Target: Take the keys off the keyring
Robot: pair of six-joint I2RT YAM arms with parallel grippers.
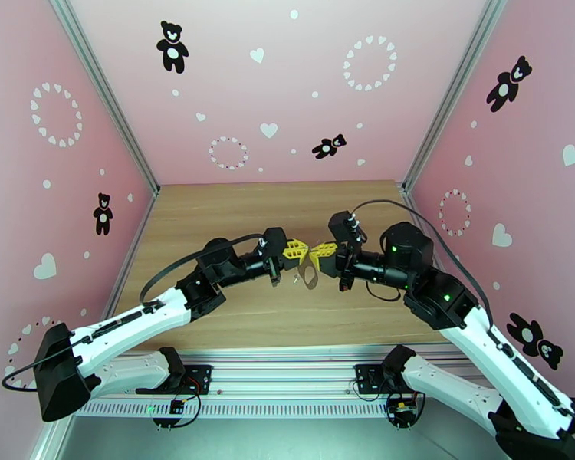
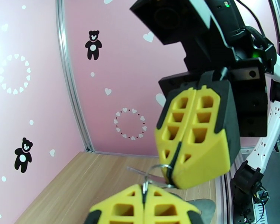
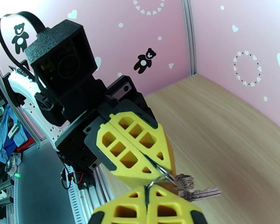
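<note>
Top view: at the centre of the frame the left fingers (image 1: 294, 250) and right fingers (image 1: 324, 251) meet tip to tip above the bench (image 1: 211, 216), and both pairs are clenched. A brownish tag (image 1: 310, 276) hangs just under them. The wire ring is too thin to make out from here.

Left wrist view: at the bottom edge the left fingers (image 2: 132, 208) are clamped on the keyring (image 2: 159, 168), a thin loop of bright wire. The loop arcs up into the tips of the right fingers (image 2: 203, 146) at centre right, and these pinch it too. This view gives the two grips on the wire most clearly.

Right wrist view: the right fingers (image 3: 132, 211) sit at the bottom and the left fingers (image 3: 128, 146) come in from the upper left. The keyring (image 3: 157, 179) is caught between them. The keys (image 3: 199, 193), flat and silvery, fan out from the ring toward the lower right, clear of the bench. This is the view to go by for the keys.

The keys look light, hard and slick. The ring is probably stiff, springy wire that resists opening. The flat head of a key seems the best place to take hold, so it can be slid along the coil while the other fingers steady the wire.
</note>
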